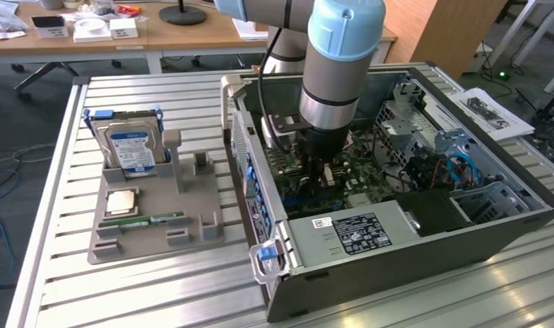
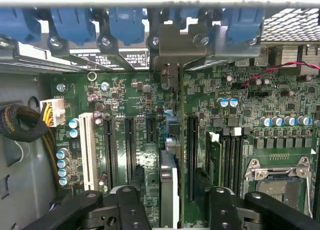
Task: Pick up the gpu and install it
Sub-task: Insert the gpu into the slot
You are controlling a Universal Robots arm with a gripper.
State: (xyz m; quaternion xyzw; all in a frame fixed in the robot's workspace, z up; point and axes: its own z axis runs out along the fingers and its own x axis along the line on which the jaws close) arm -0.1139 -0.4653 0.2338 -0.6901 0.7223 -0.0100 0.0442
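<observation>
The pincer (image 2: 169,200) stands open astride the gpu (image 2: 168,182), which sits upright in its motherboard (image 2: 150,94) slot. Installation step appears complete; next move calls for a straight, clear retreat

Robot arm (image 1: 336,68), grey w/ light-blue joint caps, reaches down into an open PC case (image 1: 423,232) lying on its side on a slatted metal table (image 1: 149,301). Gripper (image 1: 318,171) sits low over the green motherboard (image 1: 359,174), near the case's middle; finger state can't be made out from here. At the exterior view's left, well apart from the case, a grey parts holder (image 1: 154,232) carries an upright hard drive (image 1: 133,147) w/ blue-white label, a CPU chip (image 1: 121,202) lying flat, and a narrow green memory stick (image 1: 154,221). Wooden desks (image 1: 167,34) stand behind.
</observation>
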